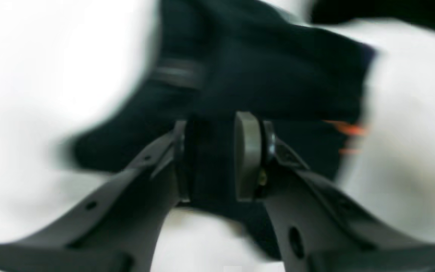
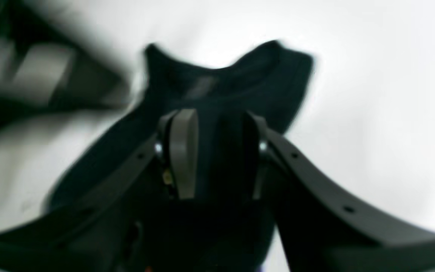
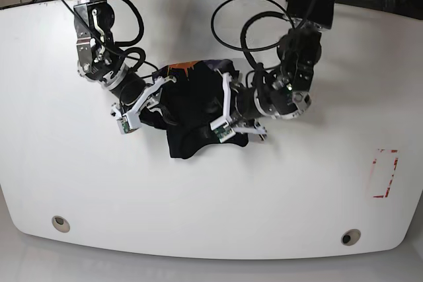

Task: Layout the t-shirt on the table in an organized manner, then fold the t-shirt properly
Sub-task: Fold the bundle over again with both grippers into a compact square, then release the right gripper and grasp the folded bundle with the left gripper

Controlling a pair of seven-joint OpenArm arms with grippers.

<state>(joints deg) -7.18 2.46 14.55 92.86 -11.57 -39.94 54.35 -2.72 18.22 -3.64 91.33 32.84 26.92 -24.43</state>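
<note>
The t-shirt [image 3: 192,113] is soft black cloth, held up between the two grippers with sagging folds over the middle of the table [image 3: 211,196], somewhat toward its far edge and well away from every corner. Along the shirt's far side a strip of orange print and a trace of purple show; the rest facing up is plain black. The table is a glossy white slab with rounded corners, a small round grommet hole [image 3: 60,223] near its near-left corner and another [image 3: 350,236] near its near-right corner, and a red-and-white tape rectangle [image 3: 384,174] close to the right edge. In the left wrist view, which is blurred, the left gripper [image 1: 217,158] has matte dark curved fingers tipped with flat grey pads, and a fold of black cloth [image 1: 263,75] is pinched between those pads, with an orange fleck at the cloth's edge. In the right wrist view the right gripper [image 2: 217,155] is built the same and likewise clamps a thick fold of the shirt [image 2: 217,83], whose ribbed neckline curves beyond the fingertips. In the base view both grippers hold up the shirt from opposite sides, with looping black cables [image 3: 248,28] arching over each arm.
</note>
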